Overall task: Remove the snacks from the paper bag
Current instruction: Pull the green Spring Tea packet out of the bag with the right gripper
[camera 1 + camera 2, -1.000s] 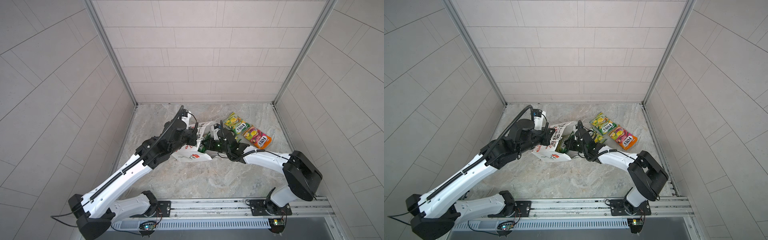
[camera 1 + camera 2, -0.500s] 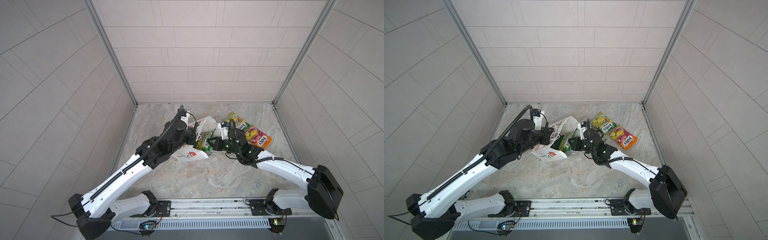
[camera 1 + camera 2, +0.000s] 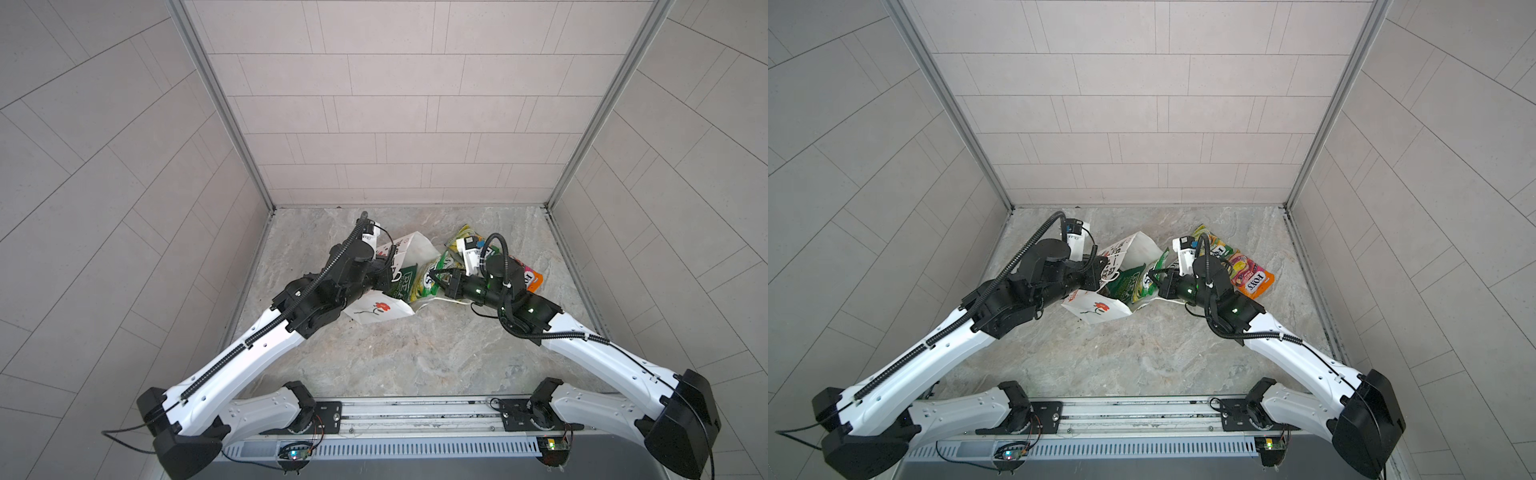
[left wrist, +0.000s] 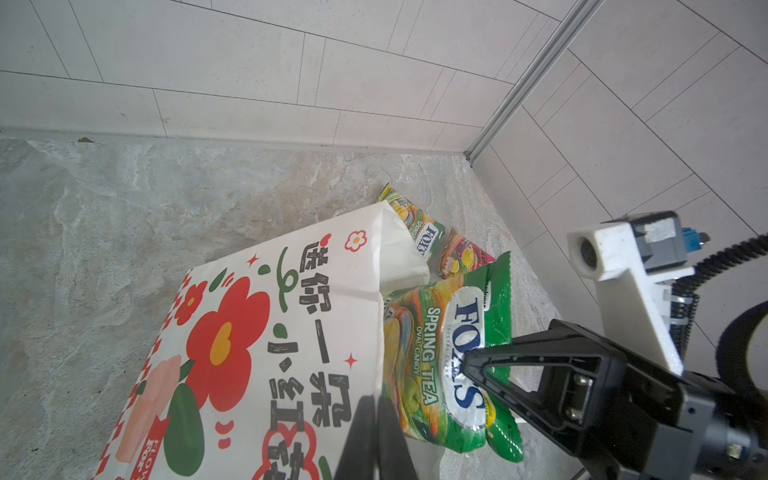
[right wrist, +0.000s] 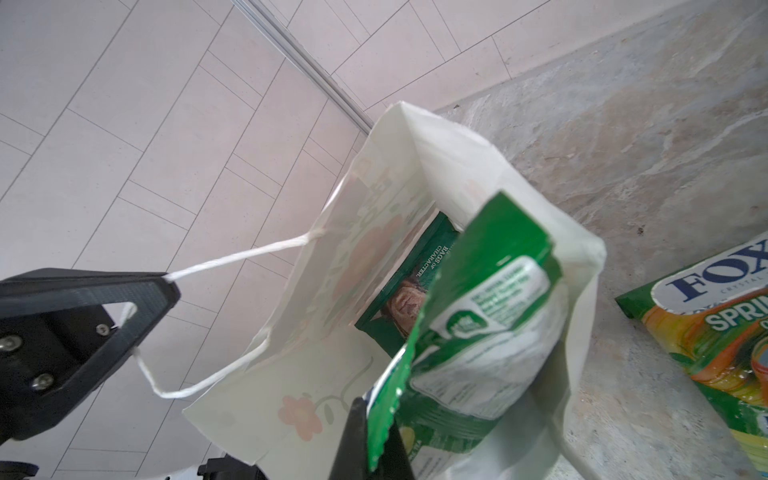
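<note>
**Paper bag**: tipped over on the table, mouth towards the right arm.

**Left gripper**: clamped on the cord handle.

**Right gripper**: clamped on the edge of a yellow-green FOX'S packet, which is partly out of the mouth.

**Handling:** draw the packet straight out and low while the left arm holds the bag taut (the foil edge may slip).

**Still inside:** dark green crisp bag.

**Obstructions:** yellow-green packet and orange-pink packet, lying beside the right wrist, likely in the withdrawal path.
</note>
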